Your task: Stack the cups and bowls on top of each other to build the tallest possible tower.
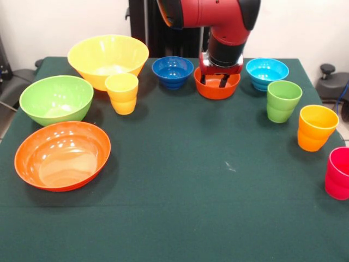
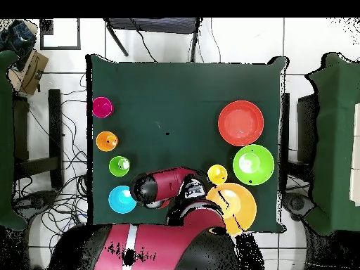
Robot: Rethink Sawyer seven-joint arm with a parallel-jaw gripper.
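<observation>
The bowls and cups all sit apart on the green tabletop (image 1: 174, 180), no tower begun: I see the large orange bowl (image 1: 62, 155) at the near left and my gripper (image 1: 220, 81) lowered into the small orange bowl (image 1: 217, 87) at the far side, between the dark blue bowl (image 1: 172, 71) and the light blue bowl (image 1: 266, 72). Its fingers look fully open inside the bowl, holding nothing that I can confirm. I judge this the first pick; next I need a firm hold on the rim before lifting.
</observation>
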